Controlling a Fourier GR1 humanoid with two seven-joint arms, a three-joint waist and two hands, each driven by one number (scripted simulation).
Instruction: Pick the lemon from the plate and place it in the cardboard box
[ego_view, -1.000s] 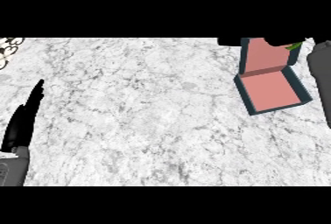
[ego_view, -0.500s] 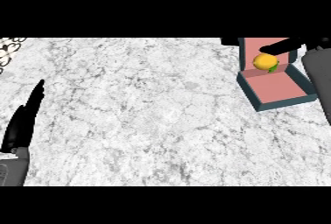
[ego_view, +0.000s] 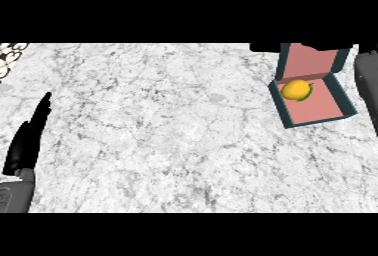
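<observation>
Lemon (ego_view: 296, 90) sits inside box (ego_view: 325, 112), upper right: task seemingly done | left hand (ego_view: 28, 137) open, idle, lower left | right hand (ego_view: 264, 47): cannot tell.

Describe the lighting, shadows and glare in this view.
Head view: light is flat and even across the white marble counter, no glare spots; no clear cast shadow beside the black left hand; the round yellow lemon looks evenly lit inside the pink-lined cardboard box.

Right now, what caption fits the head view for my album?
Lemon sits in the box on the marble counter; left hand rests open.
</observation>
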